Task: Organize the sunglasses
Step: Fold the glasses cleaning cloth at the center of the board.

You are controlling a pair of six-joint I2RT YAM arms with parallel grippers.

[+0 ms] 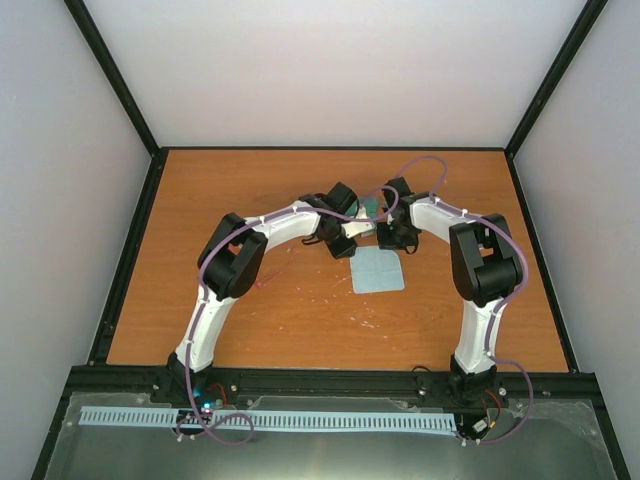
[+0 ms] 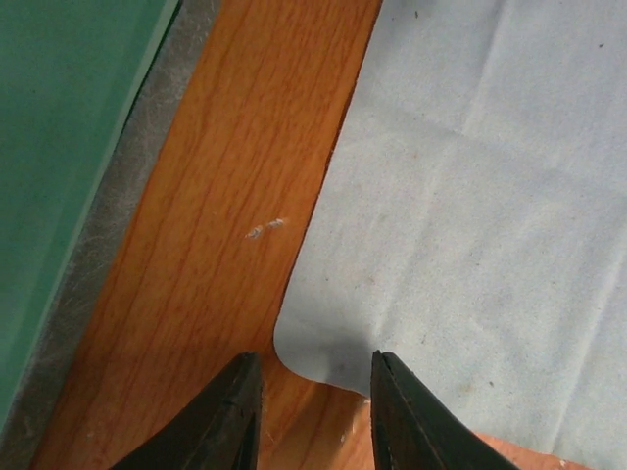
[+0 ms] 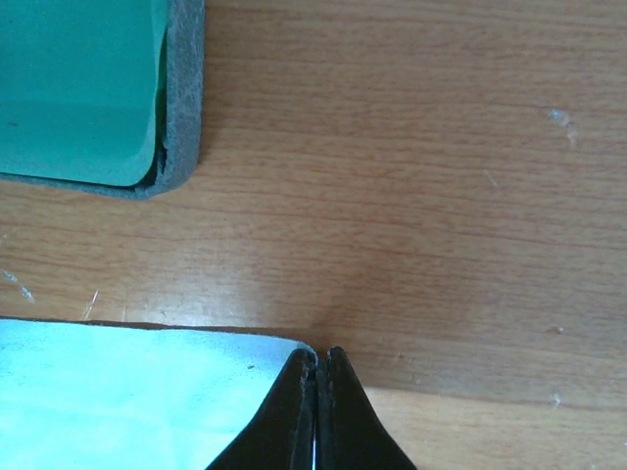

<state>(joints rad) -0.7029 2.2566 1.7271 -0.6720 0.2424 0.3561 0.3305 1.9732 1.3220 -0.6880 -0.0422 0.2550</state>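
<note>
The pale blue cloth (image 1: 377, 270) lies flat on the table in front of both grippers. My left gripper (image 2: 313, 362) is open, its fingertips on either side of one far corner of the cloth (image 2: 470, 196). My right gripper (image 3: 317, 352) is shut on the other far corner of the cloth (image 3: 127, 392). The open case (image 1: 372, 207), grey with a green lining, lies just behind the cloth; it also shows in the left wrist view (image 2: 59, 147) and the right wrist view (image 3: 78, 88). A thin red piece (image 1: 266, 283), perhaps the sunglasses, shows beside my left arm's elbow.
Black frame rails edge the wooden table (image 1: 300, 320) on all sides, with pale walls behind. Both arms arch over the table's middle, their wrists close together above the case.
</note>
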